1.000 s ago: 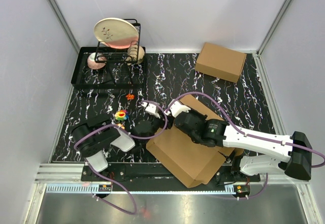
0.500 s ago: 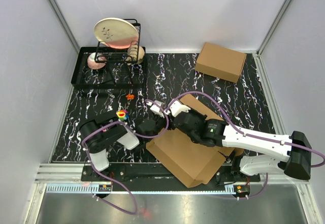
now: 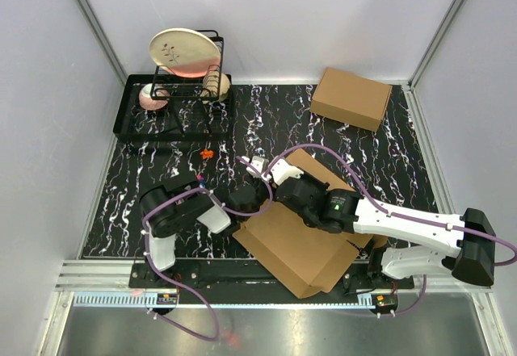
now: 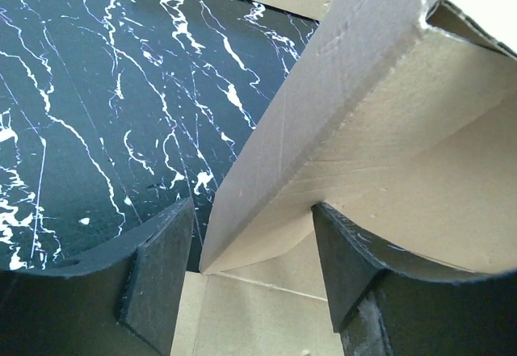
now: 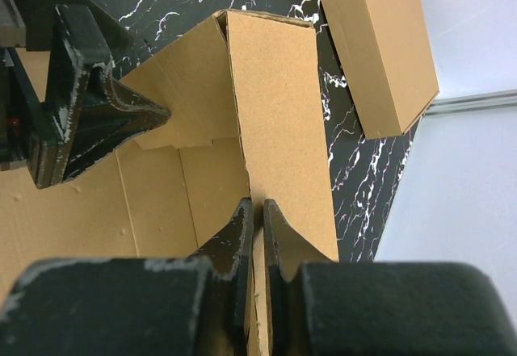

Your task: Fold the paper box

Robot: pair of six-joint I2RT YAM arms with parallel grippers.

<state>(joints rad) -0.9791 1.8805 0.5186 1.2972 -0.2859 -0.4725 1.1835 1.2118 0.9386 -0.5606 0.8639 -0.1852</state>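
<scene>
The paper box point(image 3: 295, 243), brown corrugated cardboard, lies partly folded at the table's near middle. One long wall point(image 5: 279, 106) stands raised. My right gripper point(image 5: 257, 215) is shut on that wall's edge, one finger on each side. My left gripper point(image 4: 254, 251) is open at the box's left corner. A raised flap point(image 4: 339, 130) pokes between its black fingers point(image 4: 161, 267), and the box floor point(image 4: 258, 316) shows below. The left gripper's finger point(image 5: 89, 106) also shows at the left of the right wrist view.
A second, made-up brown box point(image 3: 351, 98) sits at the back right. A black dish rack point(image 3: 174, 110) holding a round plate point(image 3: 184, 52) stands at the back left. A small orange item point(image 3: 208, 153) lies on the black marbled table point(image 3: 275, 122).
My left arm has swung right, bringing its gripper up to the box's left flap and covering the small colourful toy. The right gripper and the wall it holds have stayed put.
</scene>
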